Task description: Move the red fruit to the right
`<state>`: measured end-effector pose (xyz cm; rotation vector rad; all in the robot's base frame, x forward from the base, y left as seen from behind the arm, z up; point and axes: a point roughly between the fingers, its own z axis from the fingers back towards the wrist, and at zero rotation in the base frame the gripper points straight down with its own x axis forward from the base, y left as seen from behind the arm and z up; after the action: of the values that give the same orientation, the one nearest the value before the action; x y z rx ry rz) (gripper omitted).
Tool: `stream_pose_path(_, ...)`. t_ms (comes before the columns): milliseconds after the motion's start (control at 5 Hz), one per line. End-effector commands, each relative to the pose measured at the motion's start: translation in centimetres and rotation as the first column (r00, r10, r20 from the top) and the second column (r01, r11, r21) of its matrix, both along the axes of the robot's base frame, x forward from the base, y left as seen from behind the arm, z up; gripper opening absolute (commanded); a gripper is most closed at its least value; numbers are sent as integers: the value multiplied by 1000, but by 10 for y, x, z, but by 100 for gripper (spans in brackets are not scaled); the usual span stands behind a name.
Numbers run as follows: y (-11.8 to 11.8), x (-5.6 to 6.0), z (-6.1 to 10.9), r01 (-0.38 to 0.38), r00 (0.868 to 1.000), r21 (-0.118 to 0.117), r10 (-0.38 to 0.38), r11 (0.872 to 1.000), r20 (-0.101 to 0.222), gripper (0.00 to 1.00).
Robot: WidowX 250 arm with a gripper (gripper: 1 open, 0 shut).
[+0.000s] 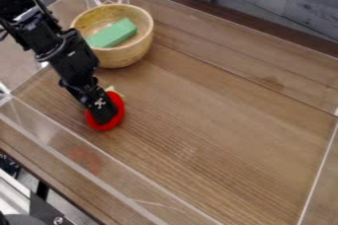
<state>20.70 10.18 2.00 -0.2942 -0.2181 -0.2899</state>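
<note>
On the left side of the table (218,111), the black gripper (103,109) is at the red fruit (105,120), its fingers open. Beyond them, a green block (114,34) lies inside the round wooden bowl (142,19), near the robot's arm (50,46).

Round pale wooden bowl (136,54) on brown wood-grain tabletop (218,96), close to left edge, toward far left corner. Green rectangular block (114,34) inside bowl, tilted, lying slantwise toward bowl's left side. Grey wood-plank surface (251,2) beyond tabletop's far edge. Pale lines on tabletop: one running along near left side, another near right edge. Dark objects at lower left, beyond tabletop's edge, too unclear to name.
</note>
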Motion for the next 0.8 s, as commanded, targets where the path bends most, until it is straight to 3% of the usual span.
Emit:
stream_pose_path(0,-1,8,6,-38,999,1,38,999,2,0)
stream_pose_path(400,-11,6,31,-84,996,-3,84,996,22,0)
stream_pose_path(600,-24,7,61,-138,989,8,138,990,57,0)
